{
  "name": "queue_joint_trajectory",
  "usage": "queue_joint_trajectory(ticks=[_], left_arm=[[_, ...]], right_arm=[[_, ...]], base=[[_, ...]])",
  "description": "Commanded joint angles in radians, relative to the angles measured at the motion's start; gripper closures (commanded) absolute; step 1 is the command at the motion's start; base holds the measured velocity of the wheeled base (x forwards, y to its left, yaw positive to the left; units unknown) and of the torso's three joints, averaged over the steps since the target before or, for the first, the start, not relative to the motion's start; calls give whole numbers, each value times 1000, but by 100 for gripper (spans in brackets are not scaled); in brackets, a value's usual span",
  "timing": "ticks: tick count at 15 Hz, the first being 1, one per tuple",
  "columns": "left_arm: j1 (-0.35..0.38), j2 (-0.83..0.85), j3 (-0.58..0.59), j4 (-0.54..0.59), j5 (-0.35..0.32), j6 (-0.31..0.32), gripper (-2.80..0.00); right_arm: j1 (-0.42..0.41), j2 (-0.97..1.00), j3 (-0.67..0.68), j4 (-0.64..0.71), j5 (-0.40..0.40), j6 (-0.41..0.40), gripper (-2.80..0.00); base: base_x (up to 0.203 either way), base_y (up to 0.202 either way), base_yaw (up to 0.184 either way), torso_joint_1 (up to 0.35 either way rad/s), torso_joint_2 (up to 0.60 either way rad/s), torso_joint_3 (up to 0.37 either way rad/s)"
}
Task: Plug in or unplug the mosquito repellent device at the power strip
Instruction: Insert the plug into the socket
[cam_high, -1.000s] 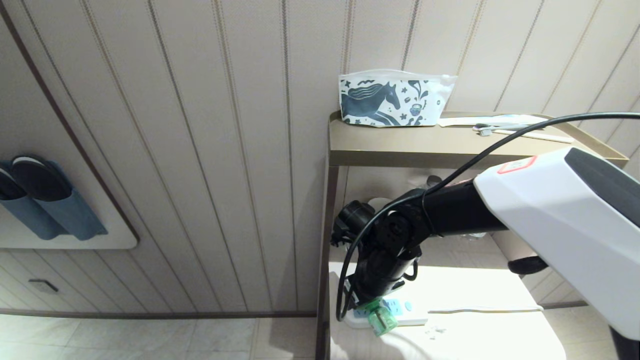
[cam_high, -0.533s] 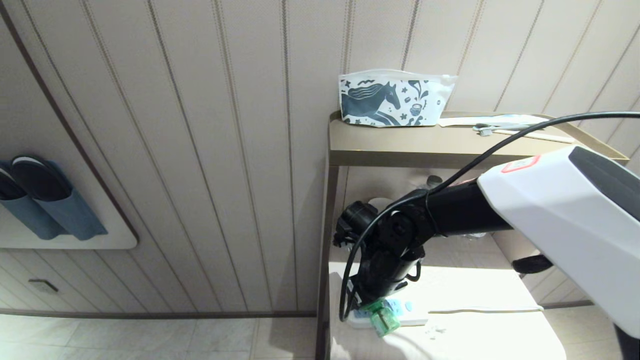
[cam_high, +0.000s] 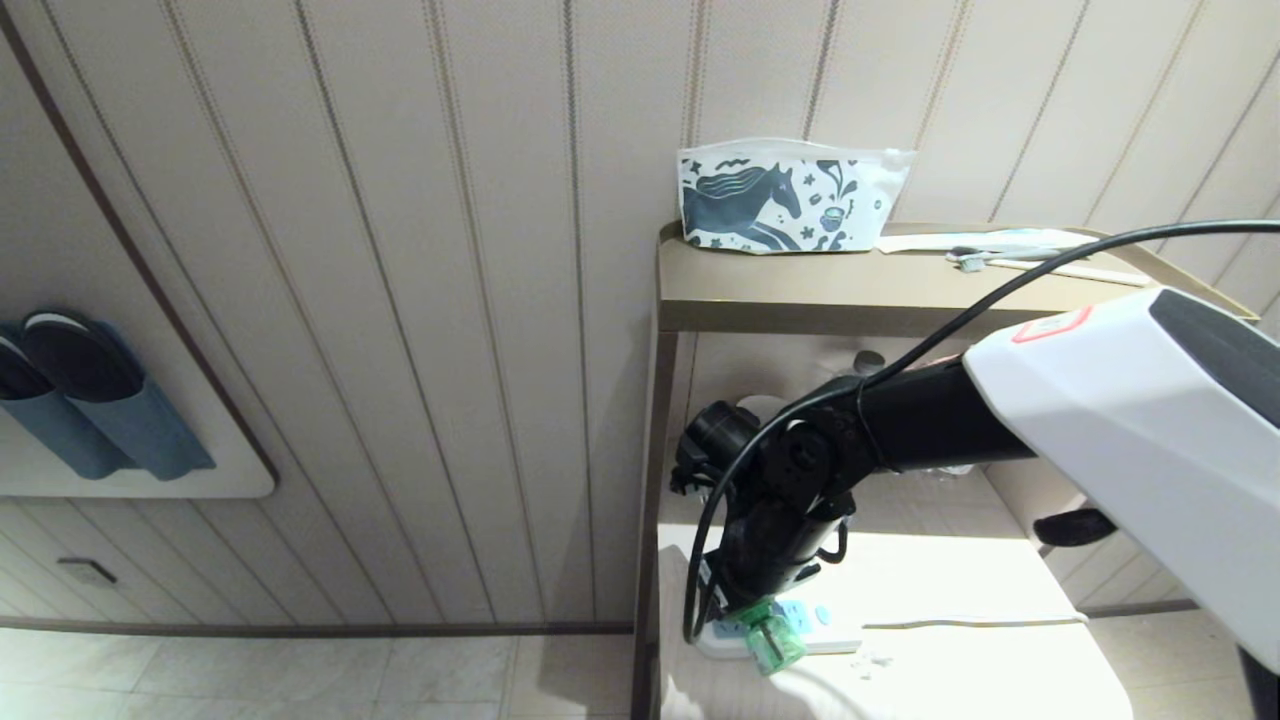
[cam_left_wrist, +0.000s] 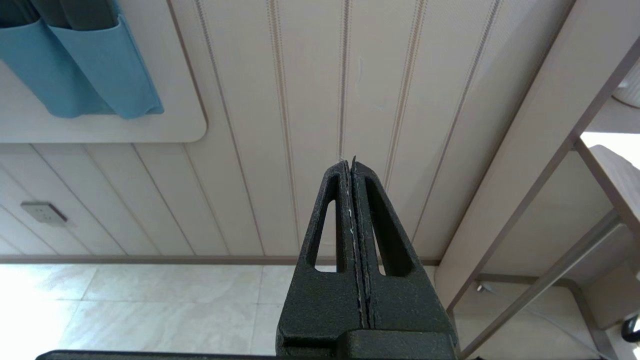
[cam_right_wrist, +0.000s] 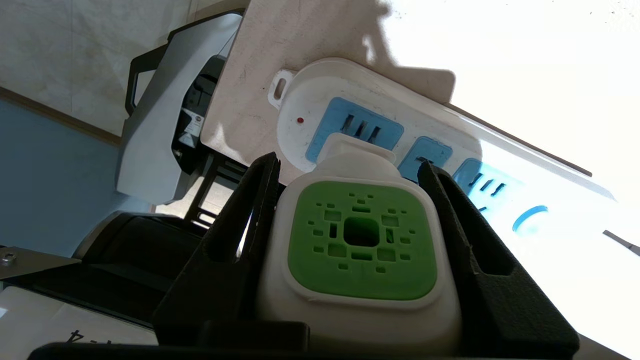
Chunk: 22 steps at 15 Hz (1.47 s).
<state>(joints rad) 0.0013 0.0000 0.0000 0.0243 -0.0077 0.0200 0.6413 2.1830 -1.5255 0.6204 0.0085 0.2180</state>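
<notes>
Over the last second the right gripper (cam_right_wrist: 350, 240), clamped on the mosquito repellent device (cam_right_wrist: 360, 250), barely shifted over the power strip (cam_right_wrist: 400, 145)'s end socket; whether seated, unclear. Left gripper (cam_left_wrist: 352, 170) parked, fingers together.

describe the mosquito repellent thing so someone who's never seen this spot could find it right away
Look under the tan top shelf, at the lit lower shelf where the power strip lies. At the strip's left end, the right claw is closed on the mosquito repellent device, over the end socket. It is the only green thing there: a rounded white head with a vented green face and a translucent green bottle.
</notes>
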Motion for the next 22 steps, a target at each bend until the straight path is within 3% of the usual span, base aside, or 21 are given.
queue_joint_trajectory(ticks=[1,22], left_arm=[[0,2,0,0,0,0,0],[0,2,0,0,0,0,0]], right_arm=[[1,4,9,1,4,1,0],[-22,-1,48,-29,-1,-2,0]], base=[[0,0,0,0,0,0],[0,0,0,0,0,0]])
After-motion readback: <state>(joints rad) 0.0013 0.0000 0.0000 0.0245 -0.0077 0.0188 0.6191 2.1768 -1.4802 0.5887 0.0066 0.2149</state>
